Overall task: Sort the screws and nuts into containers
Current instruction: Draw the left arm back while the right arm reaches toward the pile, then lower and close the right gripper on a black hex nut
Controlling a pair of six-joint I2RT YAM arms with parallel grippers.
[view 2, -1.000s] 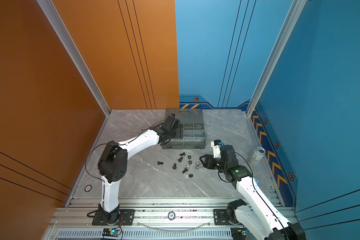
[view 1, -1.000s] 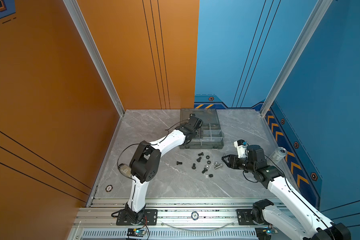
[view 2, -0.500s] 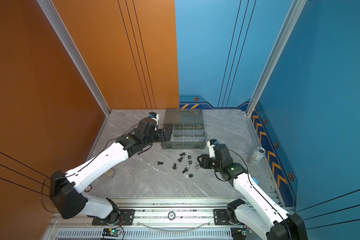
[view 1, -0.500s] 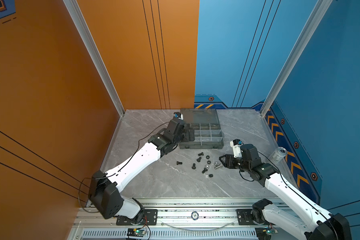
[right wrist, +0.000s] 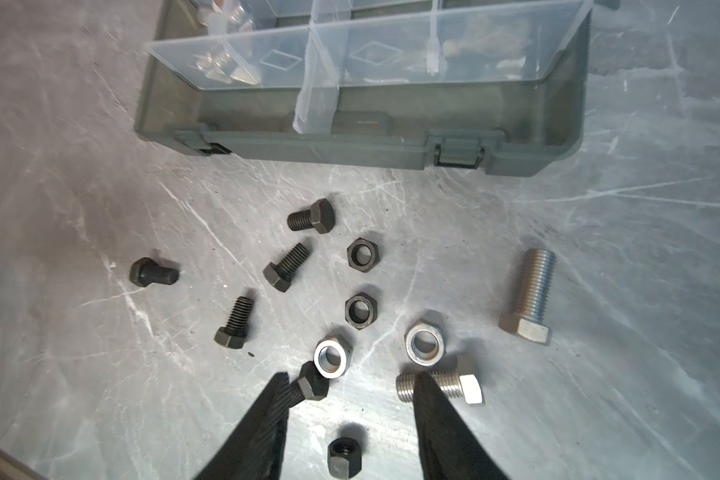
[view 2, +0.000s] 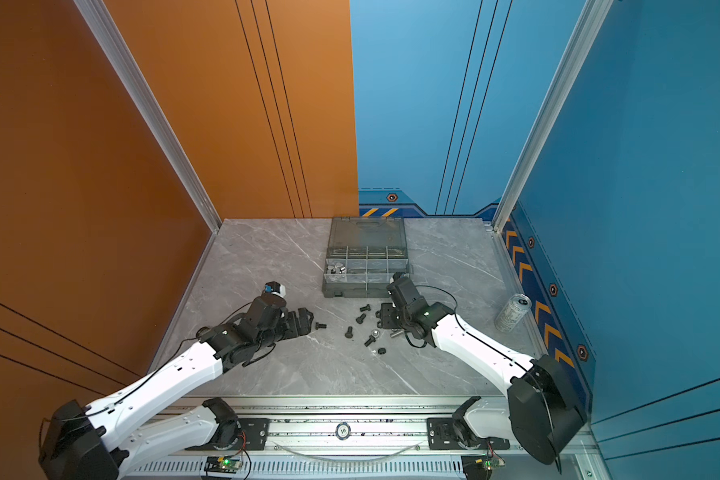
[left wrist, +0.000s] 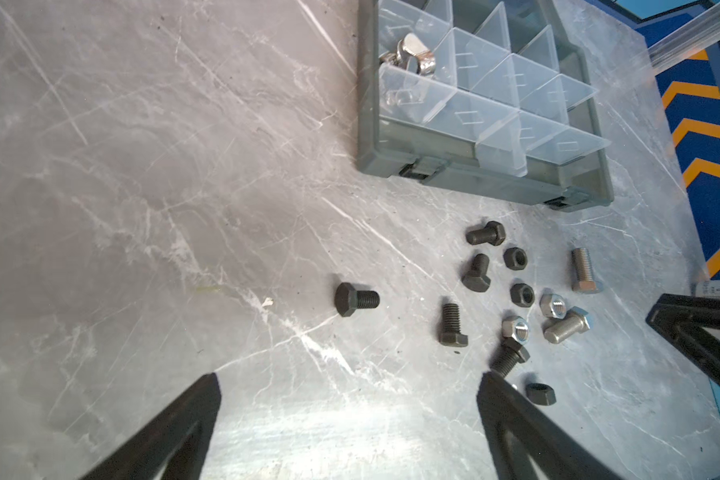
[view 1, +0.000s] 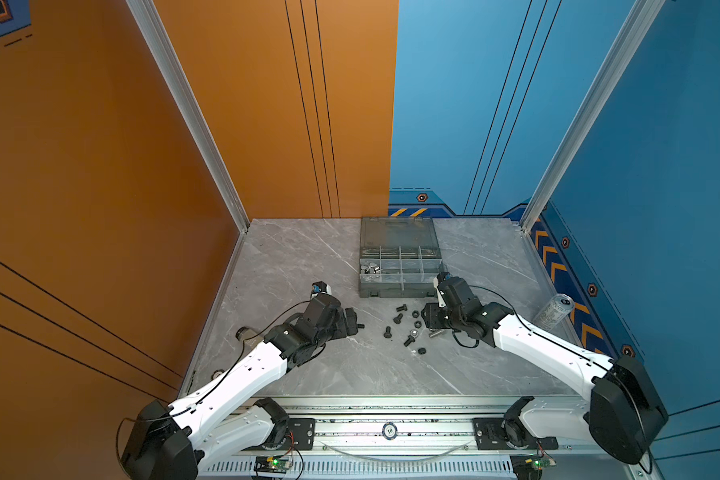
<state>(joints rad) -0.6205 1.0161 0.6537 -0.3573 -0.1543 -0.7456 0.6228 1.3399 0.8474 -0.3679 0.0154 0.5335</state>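
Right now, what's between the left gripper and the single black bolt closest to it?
Only bare table. In the left wrist view the open left gripper faces the single black bolt with nothing between them.

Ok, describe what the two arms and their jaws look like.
Both match: the left arm and right arm have glossy white shell links between bulky black joints, with a thin black cable looped along each. The jaws are black, tapering wedges; the right ones show ribbed faces in the wrist view.
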